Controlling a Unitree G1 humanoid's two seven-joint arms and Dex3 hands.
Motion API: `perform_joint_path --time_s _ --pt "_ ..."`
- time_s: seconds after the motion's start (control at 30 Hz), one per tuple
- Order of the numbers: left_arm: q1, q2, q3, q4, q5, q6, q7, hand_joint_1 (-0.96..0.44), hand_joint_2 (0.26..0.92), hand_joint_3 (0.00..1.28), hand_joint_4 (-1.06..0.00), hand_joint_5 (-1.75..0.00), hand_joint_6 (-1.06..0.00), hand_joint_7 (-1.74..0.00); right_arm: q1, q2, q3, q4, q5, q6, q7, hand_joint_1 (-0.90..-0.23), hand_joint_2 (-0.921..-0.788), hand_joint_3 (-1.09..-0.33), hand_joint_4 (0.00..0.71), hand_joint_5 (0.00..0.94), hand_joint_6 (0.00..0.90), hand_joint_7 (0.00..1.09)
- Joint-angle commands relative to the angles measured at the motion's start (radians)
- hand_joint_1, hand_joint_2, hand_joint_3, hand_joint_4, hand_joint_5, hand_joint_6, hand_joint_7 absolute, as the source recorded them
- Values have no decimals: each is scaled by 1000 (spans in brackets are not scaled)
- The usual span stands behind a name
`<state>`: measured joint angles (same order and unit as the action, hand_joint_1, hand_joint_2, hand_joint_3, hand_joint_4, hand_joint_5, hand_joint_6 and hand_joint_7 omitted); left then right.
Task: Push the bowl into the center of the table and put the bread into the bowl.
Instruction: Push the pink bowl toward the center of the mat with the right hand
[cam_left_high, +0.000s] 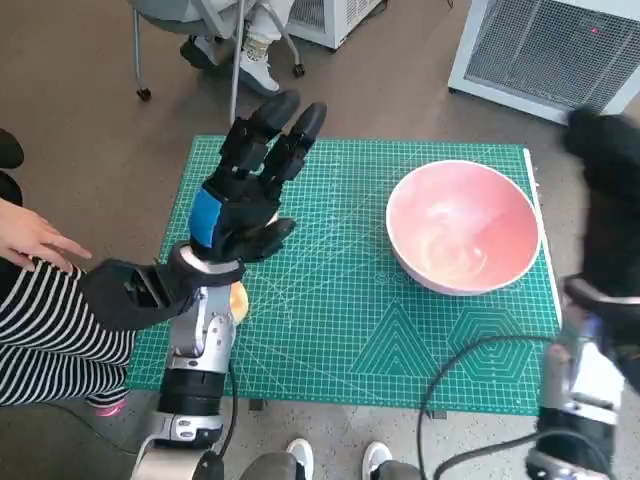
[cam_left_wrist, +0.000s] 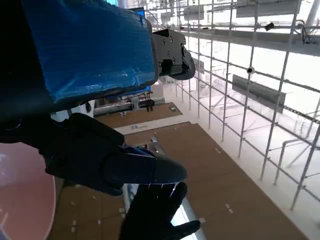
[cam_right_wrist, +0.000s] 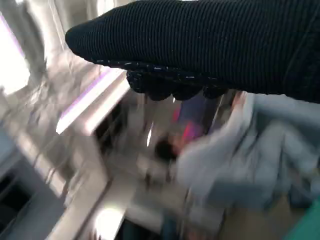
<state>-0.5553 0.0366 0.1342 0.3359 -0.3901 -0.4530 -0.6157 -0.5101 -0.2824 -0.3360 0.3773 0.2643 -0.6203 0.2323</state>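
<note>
Hovering above the green cutting mat (cam_left_high: 330, 300) that covered the tabletop, the left hand (cam_left_high: 250, 185) was raised with its fingers spread apart and grasped nothing; its blue-taped back faced up. The pink bowl (cam_left_high: 463, 226) stood on the mat's right part, close to the right edge and well apart from that hand. A small patch of the bread (cam_left_high: 238, 303) showed just beside the left forearm (cam_left_high: 200, 350), near the mat's left edge, mostly hidden by the arm. The right hand (cam_left_high: 610, 200) hung blurred past the tabletop's right edge, beside the bowl; whether it was clenched or released I cannot tell. A person's hand (cam_left_high: 35, 238) and striped trouser leg lay at far left.
</note>
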Motion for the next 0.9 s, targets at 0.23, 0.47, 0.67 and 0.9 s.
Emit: perform_joint_path --time_s 0.23,0.47,0.67,0.9 --pt "11 9 -10 7 19 -23 12 -443 921 211 -162 -1 1 -499 -91 -52 -75 352 10 5 -68 -677 -921 -801 80 25 31 345" --pt "11 14 -11 7 21 -30 12 -436 921 209 -141 0 1 -480 -129 -62 -70 531 -17 14 -96 -634 -921 -835 69 14 17 353" --pt "12 15 -11 9 18 -35 9 -394 920 203 -128 0 1 -466 -162 -68 -45 687 -49 54 -116 -596 -921 -875 72 12 7 357" --pt "18 18 -11 5 16 -33 9 -339 919 194 -128 -1 1 -461 -192 -52 -31 808 -59 104 -114 -567 -921 -895 77 11 9 348"
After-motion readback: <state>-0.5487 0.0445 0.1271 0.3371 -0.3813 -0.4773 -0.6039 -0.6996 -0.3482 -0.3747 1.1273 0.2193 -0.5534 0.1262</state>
